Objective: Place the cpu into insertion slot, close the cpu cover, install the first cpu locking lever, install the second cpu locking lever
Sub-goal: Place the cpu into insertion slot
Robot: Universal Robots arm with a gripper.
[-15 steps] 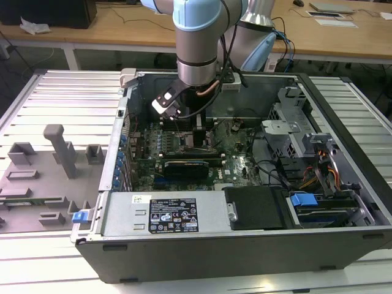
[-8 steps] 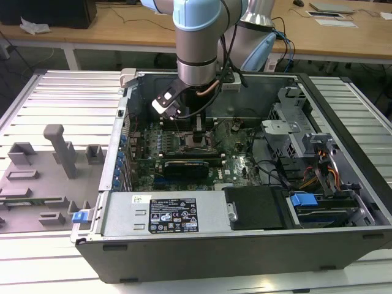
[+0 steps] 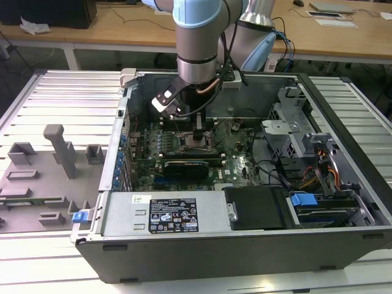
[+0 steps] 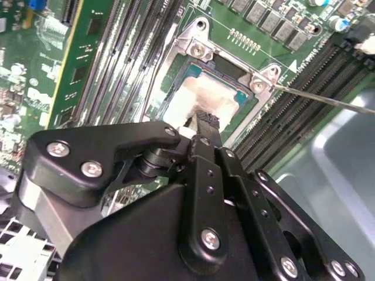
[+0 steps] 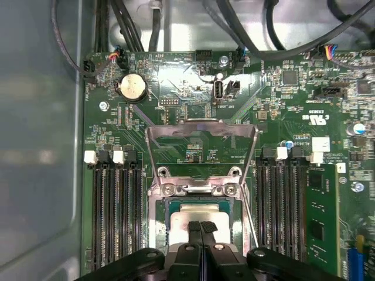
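In the exterior view my gripper reaches down into the open computer case, right over the insertion slot. The cpu, pale and silvery, lies flat in the insertion slot. My gripper is shut, its two black fingertips pressed together just above or on the cpu's top. The second wrist view has the same fingertips at the edge of the cpu. The cpu cover stands swung open on its hinge. A thin locking lever sticks out beside the socket.
Long black memory slots flank the socket on both sides. A coin battery and cables sit beyond the cover. A graphics card, the power supply, a drive bay and the case walls hem in the arm.
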